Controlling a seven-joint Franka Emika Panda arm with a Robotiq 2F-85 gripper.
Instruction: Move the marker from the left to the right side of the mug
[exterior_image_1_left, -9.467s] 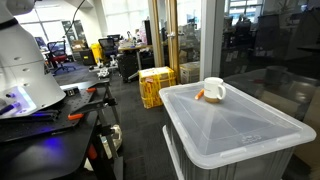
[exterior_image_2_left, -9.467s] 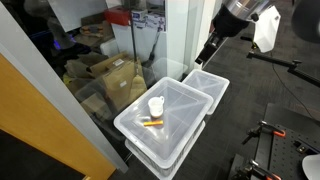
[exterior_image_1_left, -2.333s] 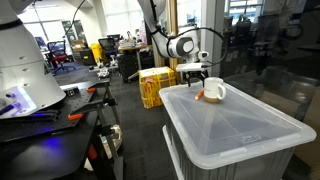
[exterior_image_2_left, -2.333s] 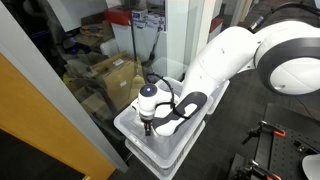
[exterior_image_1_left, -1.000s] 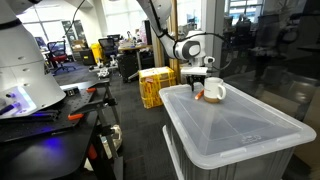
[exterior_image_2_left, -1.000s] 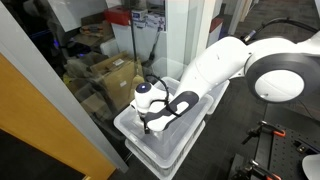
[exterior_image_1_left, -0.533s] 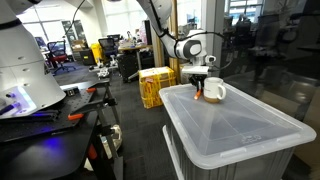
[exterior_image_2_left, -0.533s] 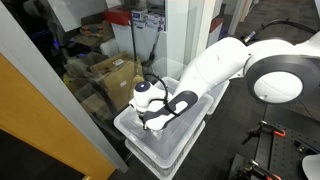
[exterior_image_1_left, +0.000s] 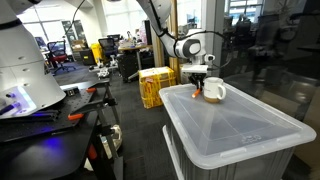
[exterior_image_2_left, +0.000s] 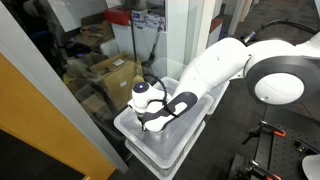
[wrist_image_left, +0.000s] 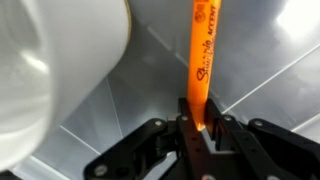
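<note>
Found the white arm (exterior_image_2_left: 225, 65) bent low over the tabletop (exterior_image_1_left: 240, 125), a clear plastic bin lid. Noted the mug (exterior_image_1_left: 214, 90), white and upright, near one end of that lid; fills the left side of the wrist view. Recorded the pincer (wrist_image_left: 200, 128) just beside the mug, dark fingers (wrist_image_left: 184, 130) pinching the near end of the marker (wrist_image_left: 203, 50). Confirmed marker orange, slim, printed along its length, running away from the pincer alongside the mug without touching it. Cannot tell whether lifted or resting on the tabletop.
</note>
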